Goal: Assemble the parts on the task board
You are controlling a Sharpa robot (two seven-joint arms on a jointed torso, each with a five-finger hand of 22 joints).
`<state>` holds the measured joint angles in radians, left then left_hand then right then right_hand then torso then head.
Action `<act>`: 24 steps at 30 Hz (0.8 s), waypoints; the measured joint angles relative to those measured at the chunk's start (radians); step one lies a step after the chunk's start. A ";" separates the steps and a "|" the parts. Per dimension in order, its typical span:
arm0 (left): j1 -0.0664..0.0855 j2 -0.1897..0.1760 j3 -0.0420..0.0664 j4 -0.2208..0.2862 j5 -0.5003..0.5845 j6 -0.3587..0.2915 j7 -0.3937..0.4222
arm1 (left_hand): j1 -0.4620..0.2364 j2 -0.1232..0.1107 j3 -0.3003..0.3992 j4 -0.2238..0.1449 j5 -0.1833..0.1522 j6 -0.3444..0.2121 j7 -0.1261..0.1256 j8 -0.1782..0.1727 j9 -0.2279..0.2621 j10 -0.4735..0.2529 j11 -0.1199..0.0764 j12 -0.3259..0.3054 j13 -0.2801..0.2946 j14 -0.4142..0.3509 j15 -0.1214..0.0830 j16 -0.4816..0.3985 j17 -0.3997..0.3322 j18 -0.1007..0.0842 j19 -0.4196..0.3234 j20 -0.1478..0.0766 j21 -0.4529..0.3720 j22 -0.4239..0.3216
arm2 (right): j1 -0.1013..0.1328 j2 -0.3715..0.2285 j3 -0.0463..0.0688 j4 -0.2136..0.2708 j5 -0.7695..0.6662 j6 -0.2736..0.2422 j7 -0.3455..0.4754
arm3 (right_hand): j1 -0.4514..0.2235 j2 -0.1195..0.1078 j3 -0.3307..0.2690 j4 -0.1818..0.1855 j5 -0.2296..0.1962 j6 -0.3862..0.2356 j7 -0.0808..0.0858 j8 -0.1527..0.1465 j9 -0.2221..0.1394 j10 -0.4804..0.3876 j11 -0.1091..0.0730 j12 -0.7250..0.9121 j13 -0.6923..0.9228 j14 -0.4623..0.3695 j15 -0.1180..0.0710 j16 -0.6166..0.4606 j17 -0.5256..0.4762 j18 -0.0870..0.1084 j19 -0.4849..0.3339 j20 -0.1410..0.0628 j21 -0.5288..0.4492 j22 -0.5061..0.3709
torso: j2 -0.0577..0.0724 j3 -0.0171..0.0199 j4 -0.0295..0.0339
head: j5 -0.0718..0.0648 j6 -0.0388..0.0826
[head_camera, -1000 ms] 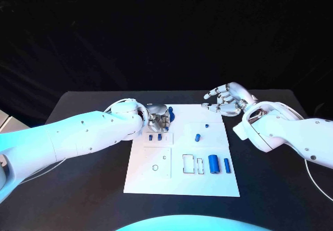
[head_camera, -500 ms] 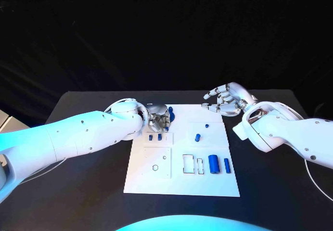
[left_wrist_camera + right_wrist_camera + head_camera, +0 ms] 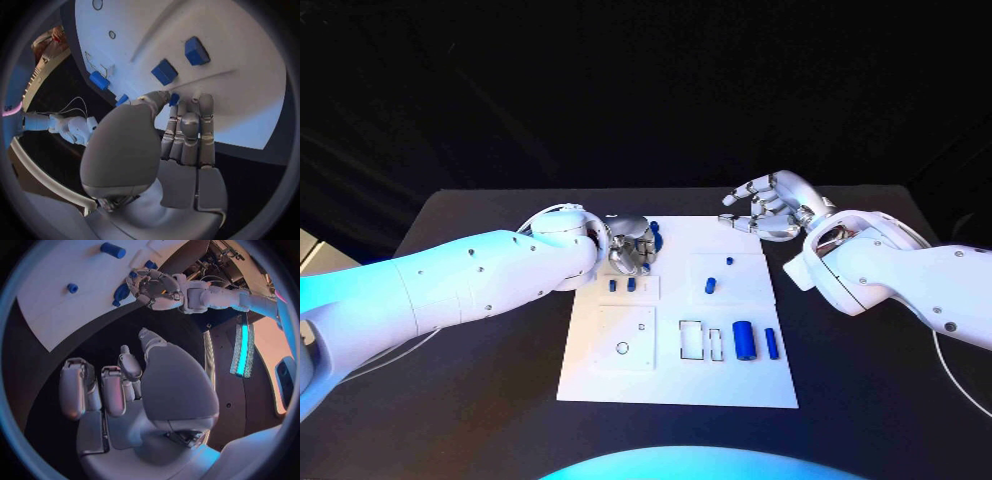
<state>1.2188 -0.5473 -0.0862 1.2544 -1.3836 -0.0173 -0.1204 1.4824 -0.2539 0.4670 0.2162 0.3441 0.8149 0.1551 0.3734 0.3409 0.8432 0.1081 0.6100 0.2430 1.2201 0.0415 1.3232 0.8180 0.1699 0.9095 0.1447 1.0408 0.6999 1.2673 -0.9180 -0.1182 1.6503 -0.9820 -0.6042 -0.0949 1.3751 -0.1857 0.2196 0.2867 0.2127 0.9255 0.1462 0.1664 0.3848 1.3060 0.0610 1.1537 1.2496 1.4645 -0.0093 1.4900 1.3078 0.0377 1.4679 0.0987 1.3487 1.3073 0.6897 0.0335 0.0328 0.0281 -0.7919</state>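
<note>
One blue part [image 3: 174,98] between left hand [image 3: 629,254] fingertips

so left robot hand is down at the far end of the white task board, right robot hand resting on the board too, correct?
Not quite. The left robot hand is at the white task board's far end, but the right robot hand hangs over the black table beyond it, holding nothing, per the right wrist view.

Two glossy white arms dotted with small dark screws, thin white cable behind left hand [image 3: 629,255], silver segmented right hand [image 3: 764,208]
</note>
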 measured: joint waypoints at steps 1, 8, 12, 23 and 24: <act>0.000 0.000 0.000 0.000 0.001 0.000 0.000 | -0.001 0.001 0.002 -0.002 0.000 0.000 0.000 0.000 0.000 0.000 0.000 0.000 0.000 0.000 0.000 0.000 0.000 0.000 0.000 0.000 0.000 0.001 | 0.000 0.000 0.000 0.000 0.000 0.000 0.000 | 0.000 0.000 0.000 0.000 0.000 0.000 0.000 0.000 0.000 0.000 0.000 0.000 0.000 0.000 0.000 0.000 0.000 0.000 0.000 0.000 0.000 0.000 | 0.000 0.0001 0.0000 | 0.000 -0.001; 0.000 0.000 0.000 0.000 0.005 0.001 0.000 | -0.004 0.006 0.018 -0.018 0.000 0.050 0.002 0.010 0.003 0.027 -0.005 -0.004 -0.035 0.012 -0.004 0.025 0.020 0.000 0.000 0.000 0.012 0.009 | 0.000 0.000 0.000 0.001 0.000 0.000 0.000 | 0.000 0.000 0.000 0.000 0.000 0.000 0.000 0.000 0.001 0.000 0.000 0.000 0.000 0.000 0.000 0.000 0.000 0.000 0.000 0.000 0.000 0.000 | 0.000 0.0004 0.0004 | -0.002 -0.002; 0.000 0.000 0.001 0.000 0.007 0.003 0.000 | 0.000 0.015 0.026 -0.026 -0.002 0.060 0.002 0.010 0.003 0.044 -0.008 -0.003 -0.039 0.018 -0.007 0.031 0.025 0.000 -0.004 -0.004 0.019 0.013 | 0.000 -0.001 0.000 0.001 0.000 0.000 0.000 | 0.000 0.000 0.000 0.000 0.000 0.000 0.000 0.000 0.001 0.000 0.000 0.000 0.000 0.000 0.000 0.000 0.000 0.000 0.000 0.000 0.000 0.001 | -0.001 0.0003 0.0004 | -0.004 -0.002; 0.001 0.001 0.001 -0.001 0.007 0.010 0.000 | 0.022 0.040 0.052 -0.061 -0.010 0.072 0.000 0.004 0.000 0.054 -0.012 0.000 -0.039 0.018 -0.007 0.035 0.012 0.000 -0.007 -0.007 0.039 0.026 | 0.000 -0.001 0.000 0.000 0.000 0.000 -0.001 | 0.000 0.000 0.003 0.003 0.000 0.000 0.000 0.000 0.001 0.000 0.000 0.000 0.000 0.000 0.000 0.000 0.000 0.000 -0.004 -0.004 0.000 0.001 | -0.001 -0.0005 0.0007 | -0.007 0.000; 0.001 0.002 0.001 -0.001 0.007 0.010 0.000 | 0.023 0.041 0.055 -0.067 -0.011 0.072 0.001 0.002 -0.001 0.057 -0.009 0.001 -0.040 0.018 -0.007 0.035 0.011 0.000 -0.007 -0.007 0.043 0.028 | 0.000 -0.001 0.000 0.000 0.000 0.000 -0.001 | 0.000 0.000 0.003 0.003 0.000 0.000 0.000 0.000 0.001 0.000 0.000 0.000 0.000 0.000 0.000 0.000 0.000 0.000 -0.004 -0.004 0.000 0.001 | -0.001 -0.0006 0.0008 | -0.007 0.000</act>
<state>1.2197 -0.5457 -0.0851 1.2530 -1.3765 -0.0073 -0.1203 1.5054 -0.2130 0.5218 0.1493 0.3330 0.8873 0.1558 0.3751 0.3401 0.8998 0.0987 0.6106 0.2029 1.2384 0.0342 1.3582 0.8288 0.1697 0.9023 0.1375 1.0834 0.7282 1.2673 -0.9190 -0.1182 1.6506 -0.9821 -0.6039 -0.0955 1.3751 -0.1857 0.2225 0.2895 0.2128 0.9255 0.1462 0.1663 0.3857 1.3060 0.0610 1.1537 1.2498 1.4645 -0.0092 1.4900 1.3076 0.0376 1.4642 0.0950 1.3488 1.3079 0.6891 0.0329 0.0336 0.0215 -0.7920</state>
